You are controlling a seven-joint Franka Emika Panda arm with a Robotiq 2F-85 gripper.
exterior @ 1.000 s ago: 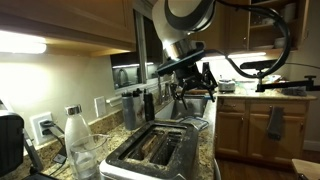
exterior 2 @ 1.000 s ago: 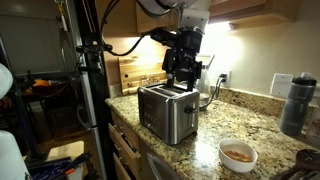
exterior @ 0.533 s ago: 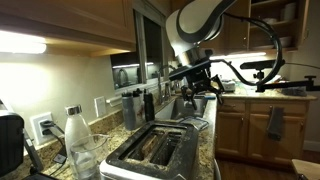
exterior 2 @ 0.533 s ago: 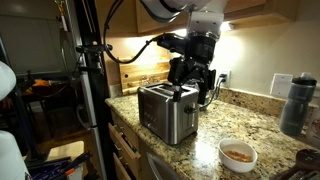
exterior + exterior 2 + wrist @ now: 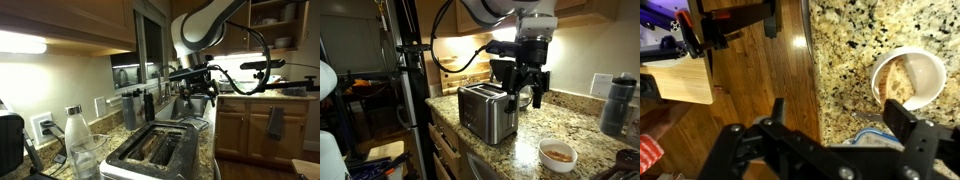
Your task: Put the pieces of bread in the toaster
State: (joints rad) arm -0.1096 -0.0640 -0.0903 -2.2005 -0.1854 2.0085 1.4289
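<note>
The shiny silver toaster stands on the granite counter in both exterior views (image 5: 155,150) (image 5: 487,112). I cannot tell what is in its two slots. A white bowl (image 5: 558,155) near the counter's front edge holds tan-brown pieces of bread (image 5: 558,153). The wrist view shows the bowl (image 5: 932,62) and the bread (image 5: 902,85) at the right. My gripper (image 5: 529,88) hangs above the counter just past the toaster, on the bowl's side, and also shows in an exterior view (image 5: 196,88). Its fingers (image 5: 840,115) are spread apart with nothing between them.
A grey bottle (image 5: 614,102) stands at the counter's far end. A clear bottle (image 5: 75,135) and a black appliance (image 5: 8,142) sit beside the toaster. Wooden boards (image 5: 460,74) lean on the wall. The counter edge drops to a wood floor (image 5: 750,70).
The gripper has moved from right over the toaster sideways towards the bowl's side of the counter. The toaster and bowl have not moved.
</note>
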